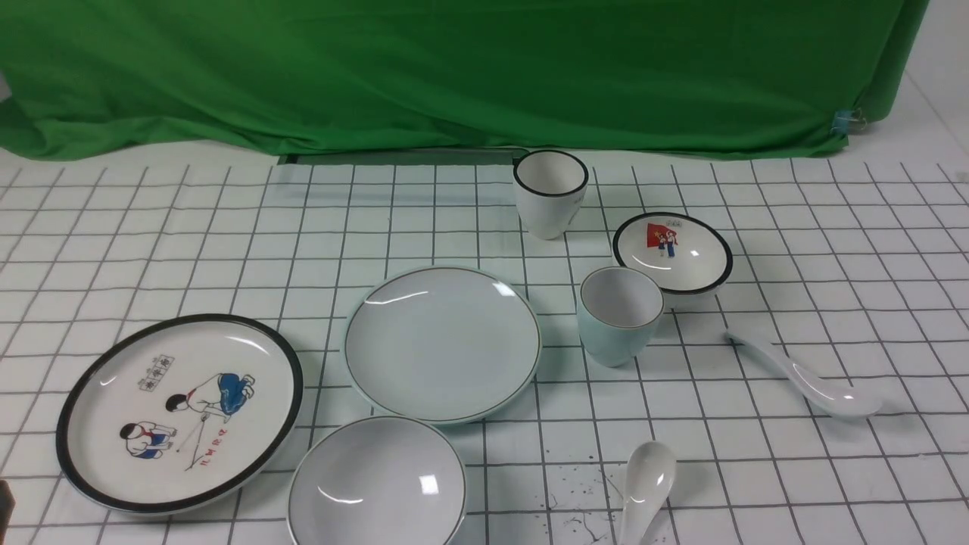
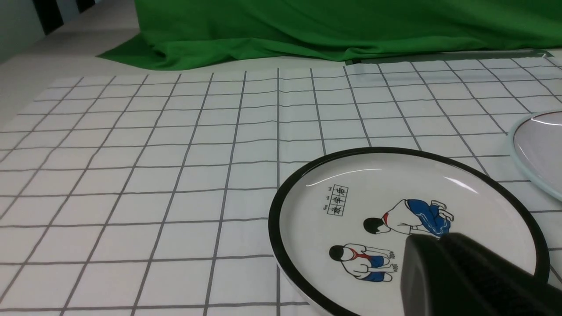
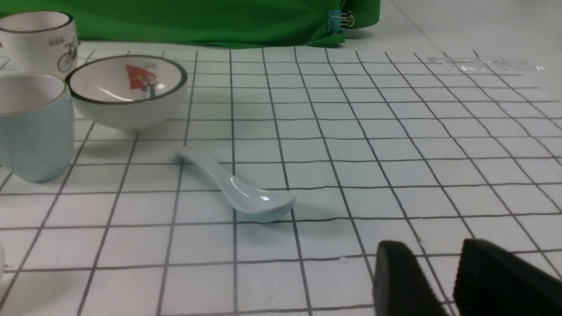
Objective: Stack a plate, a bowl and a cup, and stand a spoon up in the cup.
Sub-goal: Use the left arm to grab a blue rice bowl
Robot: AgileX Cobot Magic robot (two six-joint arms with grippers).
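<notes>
The plain pale blue-green glossy plate (image 1: 443, 344) lies mid-table, the grey-green glossy bowl (image 1: 377, 484) just beside its near edge and the pale blue-green handleless cup (image 1: 619, 314) upright to its right, all unstacked and bare inside. A glossy white ceramic soup spoon (image 1: 802, 375) lies flat right of the cup, and a matching second spoon (image 1: 643, 488) lies nearer the robot, on white grid-lined cloth (image 1: 151, 250) before draped green fabric (image 1: 454, 68). The right gripper (image 3: 439, 254) has its jaws parted on nothing; the left gripper (image 2: 456, 263), over a black-rimmed cartoon plate (image 2: 395, 175), shows too little to tell.
</notes>
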